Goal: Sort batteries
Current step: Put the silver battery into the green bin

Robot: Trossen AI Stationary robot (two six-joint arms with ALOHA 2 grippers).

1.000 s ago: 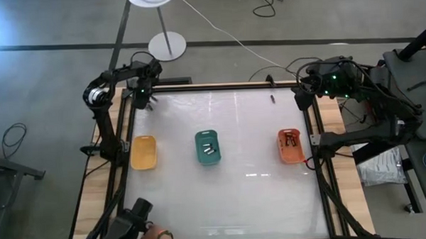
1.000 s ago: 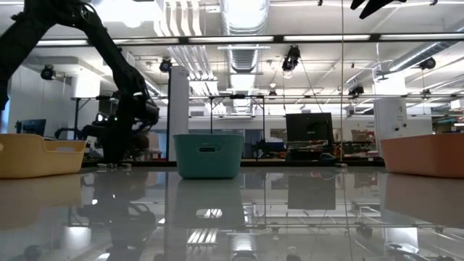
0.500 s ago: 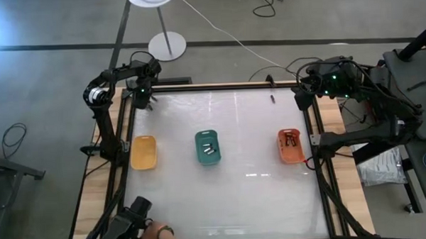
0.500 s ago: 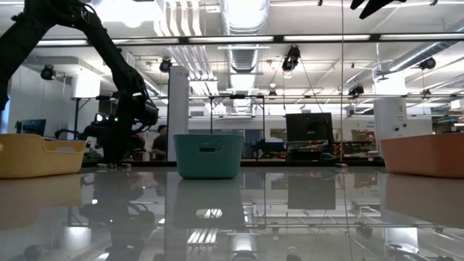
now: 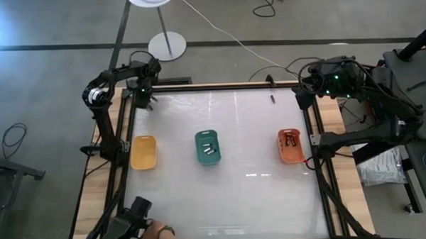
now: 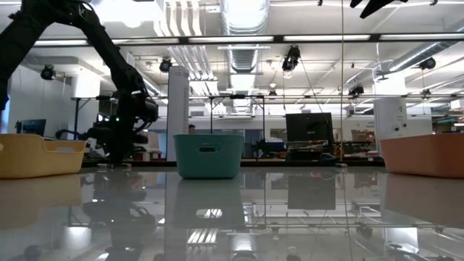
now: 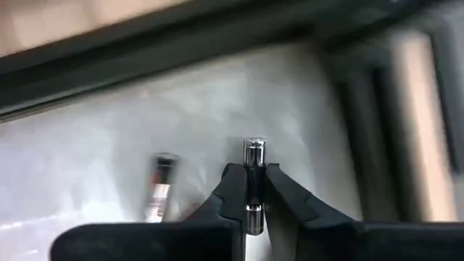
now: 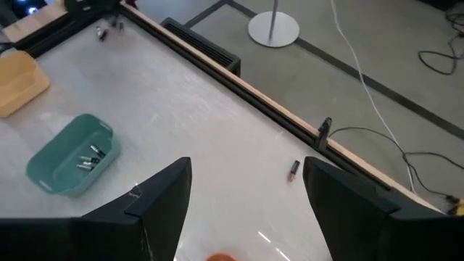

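My left gripper (image 7: 253,190) (image 5: 146,100) is down at the table's far left corner, shut on a small silver battery (image 7: 254,156). A second battery (image 7: 160,185) lies on the table beside it. My right gripper (image 8: 246,196) hangs open, high above the table's far right corner (image 5: 304,88). One dark, red-tipped battery (image 8: 293,170) (image 5: 273,99) lies near the far edge. The green tray (image 5: 207,146) (image 8: 69,156) holds silver batteries, the orange tray (image 5: 291,145) dark ones. The yellow tray (image 5: 143,152) sits on the left. My left gripper pinches the silver battery around its middle (image 7: 253,181) between the two fingertips. The battery lies along the fingers, and its far end (image 7: 254,147) sticks out beyond them. The fingers come down at it from above; I cannot tell whether it still touches the table.
A dark frame (image 5: 219,86) borders the white table top. A lamp stand (image 5: 166,44) and cables are on the floor beyond the far edge. A person's hand (image 5: 160,236) shows at the near left edge. Wide bare table lies between the trays and the near edge.
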